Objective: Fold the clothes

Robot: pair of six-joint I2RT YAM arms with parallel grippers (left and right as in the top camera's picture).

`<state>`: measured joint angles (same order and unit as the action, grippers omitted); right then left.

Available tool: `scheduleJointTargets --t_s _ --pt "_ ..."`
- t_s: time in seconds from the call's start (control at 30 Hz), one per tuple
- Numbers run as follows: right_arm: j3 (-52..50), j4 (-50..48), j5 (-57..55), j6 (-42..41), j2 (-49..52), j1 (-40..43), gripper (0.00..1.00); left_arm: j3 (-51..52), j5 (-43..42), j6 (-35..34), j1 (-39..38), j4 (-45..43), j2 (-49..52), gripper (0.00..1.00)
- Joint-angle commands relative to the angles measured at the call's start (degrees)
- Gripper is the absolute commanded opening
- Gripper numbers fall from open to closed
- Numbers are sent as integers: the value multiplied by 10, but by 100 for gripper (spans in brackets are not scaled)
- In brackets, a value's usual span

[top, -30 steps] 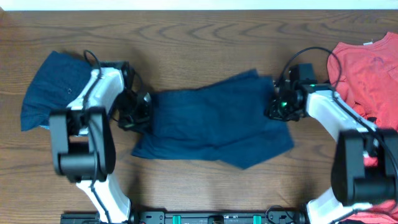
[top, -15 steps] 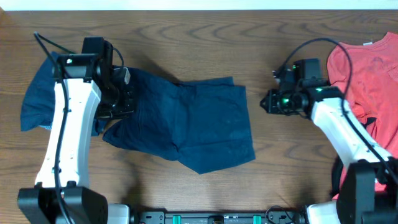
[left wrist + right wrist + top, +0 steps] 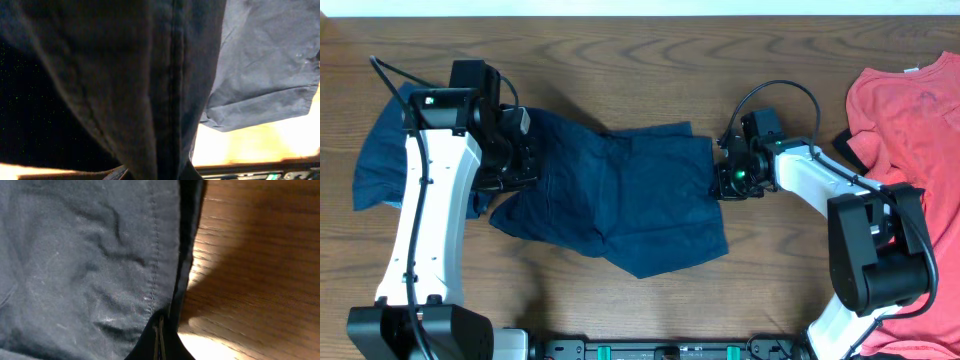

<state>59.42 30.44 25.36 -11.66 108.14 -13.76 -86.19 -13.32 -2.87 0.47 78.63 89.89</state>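
Clothes lie spread on the desk (image 3: 650,60), which is otherwise bare wood in the overhead view.

Shorts (image 3: 620,200): navy, left of centre on the desk, flat over most of the area, with the left edge bunched and raised against the left arm. One corner trails toward the front edge.

T-shirt (image 3: 910,130): coral red, at the far right and well apart from the shorts. Not engaged.

Second navy garment (image 3: 375,165): at the far left, partly under the left arm. Not engaged.

Left fingers (image 3: 528,160): at the left edge of the shorts. The wrist view is filled by hanging cloth that gathers to a pinch at the bottom, so they are judged clamped on the shorts.

Right fingers (image 3: 723,182): at the right edge of the shorts. The wrist view shows them drawn nearly together on the stitched hem, judged a thin pinch.

Handling assessment: light, limp woven cloth. It will sag and crease between holds and should slide readily on the wood. Seamed edges and hems are the firmest places to grip, and a thin pinch may slip.
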Motion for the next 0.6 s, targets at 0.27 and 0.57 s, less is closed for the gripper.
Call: scheduleJointTargets --t_s 0.27,0.57 --pt "-6 4 -16 -5 50 -9 1 -21 -40 -125 -118 -71 3 6" --pt "-6 5 -16 -5 50 -9 1 -20 -29 -209 -250 -159 37 6"
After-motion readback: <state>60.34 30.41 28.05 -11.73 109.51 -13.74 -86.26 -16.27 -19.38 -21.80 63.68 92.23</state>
